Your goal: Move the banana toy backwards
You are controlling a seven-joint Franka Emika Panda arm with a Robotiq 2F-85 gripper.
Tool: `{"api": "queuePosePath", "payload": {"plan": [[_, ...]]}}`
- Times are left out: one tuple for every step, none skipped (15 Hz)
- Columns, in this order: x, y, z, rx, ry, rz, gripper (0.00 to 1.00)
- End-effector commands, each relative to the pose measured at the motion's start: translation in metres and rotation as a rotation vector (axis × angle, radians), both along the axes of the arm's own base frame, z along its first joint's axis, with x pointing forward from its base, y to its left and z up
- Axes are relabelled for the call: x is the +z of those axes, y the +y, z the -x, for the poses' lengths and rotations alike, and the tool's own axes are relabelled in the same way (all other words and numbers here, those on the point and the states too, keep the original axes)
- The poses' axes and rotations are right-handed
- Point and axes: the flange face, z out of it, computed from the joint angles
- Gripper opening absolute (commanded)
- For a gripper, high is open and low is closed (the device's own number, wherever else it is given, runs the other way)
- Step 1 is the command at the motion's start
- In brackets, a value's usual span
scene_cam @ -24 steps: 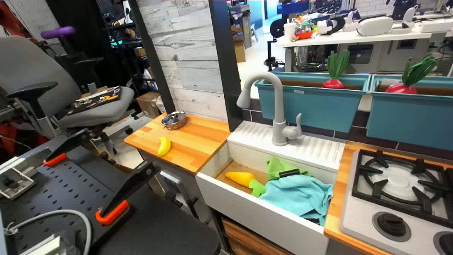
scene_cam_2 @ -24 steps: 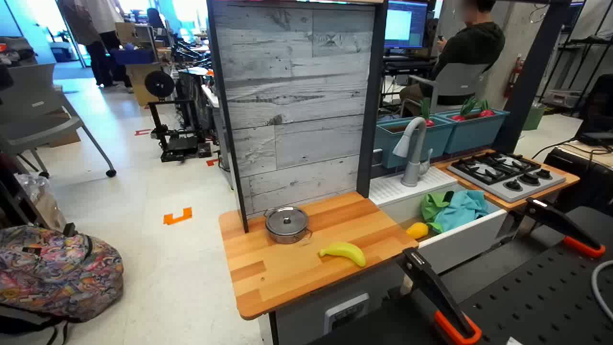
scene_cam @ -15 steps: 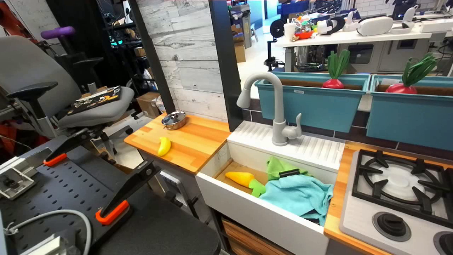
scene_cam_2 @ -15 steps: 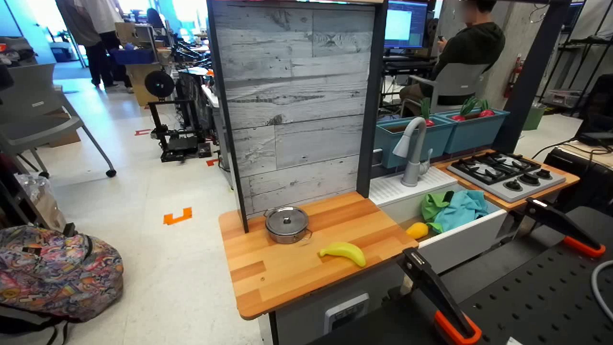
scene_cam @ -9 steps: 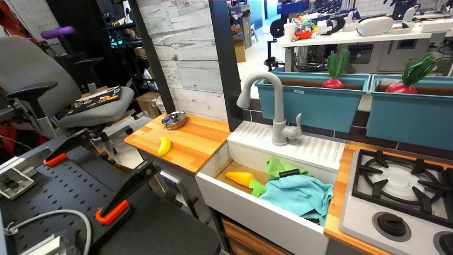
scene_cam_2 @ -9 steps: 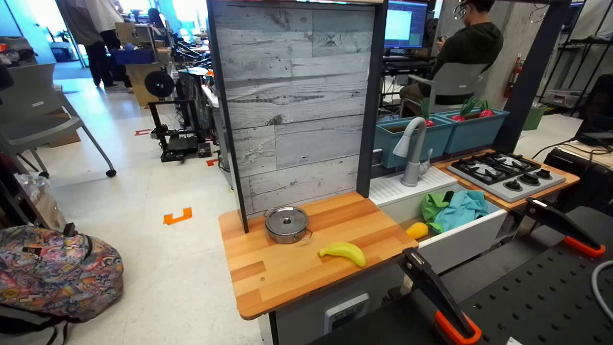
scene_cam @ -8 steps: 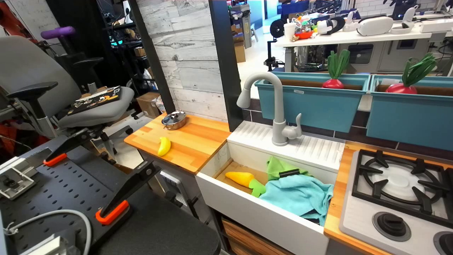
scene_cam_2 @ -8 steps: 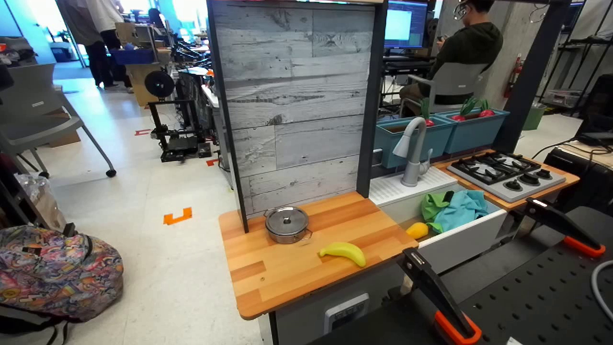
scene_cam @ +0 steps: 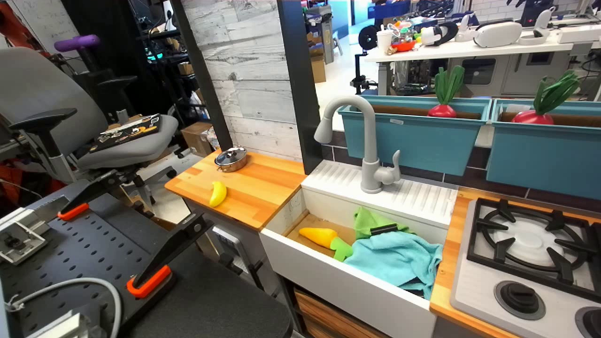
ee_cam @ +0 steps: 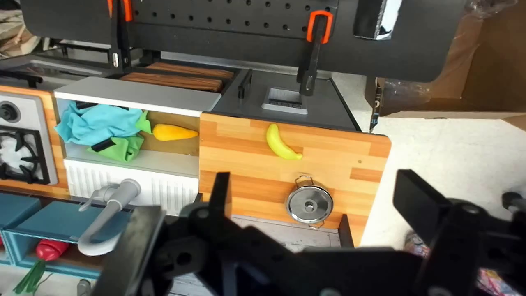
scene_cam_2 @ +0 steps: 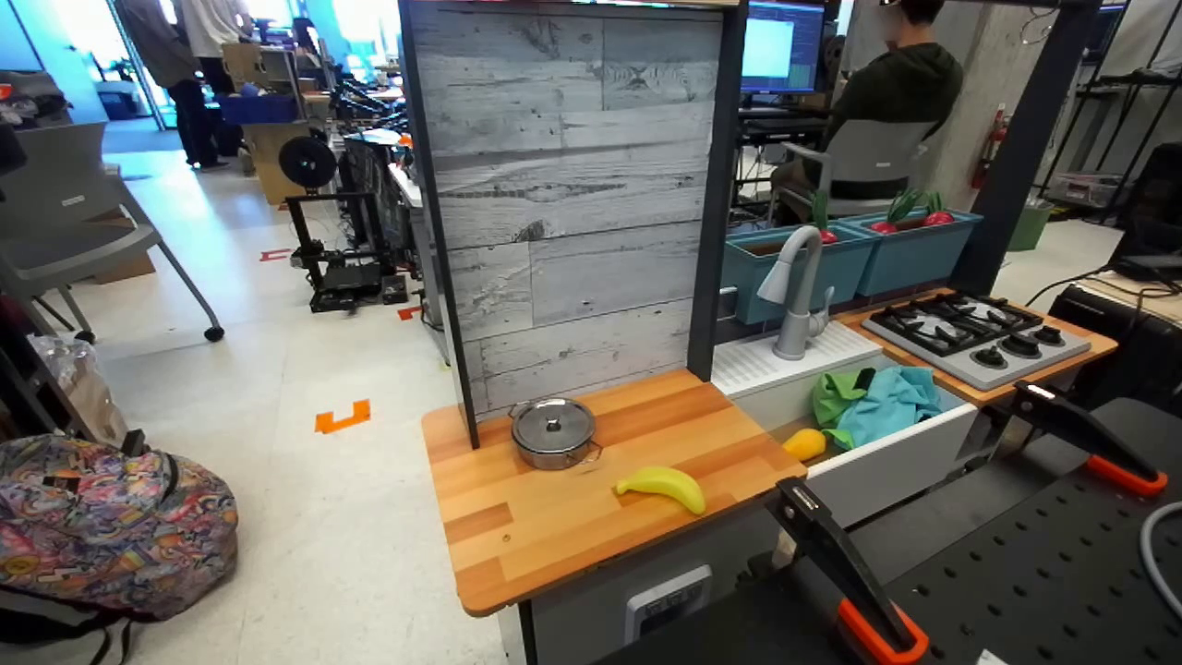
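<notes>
Wrist view, left to right: a hob (ee_cam: 24, 139) at the margin; then the sink (ee_cam: 135, 95), holding a teal cloth (ee_cam: 104, 121) and a green cloth (ee_cam: 121, 150), with the grey faucet (ee_cam: 104, 216) lower in the view; at the sink's near end a bulky yellow-orange toy (ee_cam: 172, 132), not my quarry. Next the wooden counter (ee_cam: 238, 160), and on it the banana toy (ee_cam: 279, 146), lying near the front edge, nothing but wood touching it; both exterior views agree. Handling, by guess: light, stiff plastic, smooth enough to slip or swivel if nipped off-centre, hardly fragile. I would take it across the thick middle of its bend, one jaw on the inner curve, one on the outer, avoiding the narrow stem end, which points toward the pot (ee_cam: 310, 204). That lidded pot stands apart, a little right, closer to the grey plank panel (ee_cam: 283, 234); if backwards means toward the panel, as I read it, the pot could foul me, so the sink-ward lane looks safer. Farthest right, my pincer (ee_cam: 314, 181) reaches out over pale floor (ee_cam: 452, 156): jaws wide apart, holding nothing; neither exterior view shows it. Approach stage, I judge, descent to come.
</notes>
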Motion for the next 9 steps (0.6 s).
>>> {"api": "queuePosePath", "payload": {"plan": [[-0.027, -0.014, -0.045, 0.100, 0.032, 0.005, 1.00], [-0.034, -0.018, -0.055, 0.126, 0.030, 0.005, 1.00], [-0.042, -0.022, -0.065, 0.153, 0.040, -0.003, 1.00], [-0.050, -0.026, -0.075, 0.168, 0.035, -0.019, 1.00], [-0.061, -0.031, -0.087, 0.176, 0.033, -0.052, 1.00], [-0.071, -0.034, -0.097, 0.191, 0.043, -0.075, 1.00], [-0.086, -0.039, -0.109, 0.213, 0.055, -0.103, 1.00], [-0.099, -0.043, -0.119, 0.235, 0.068, -0.132, 1.00], [-0.114, -0.045, -0.130, 0.254, 0.083, -0.165, 1.00]]}}
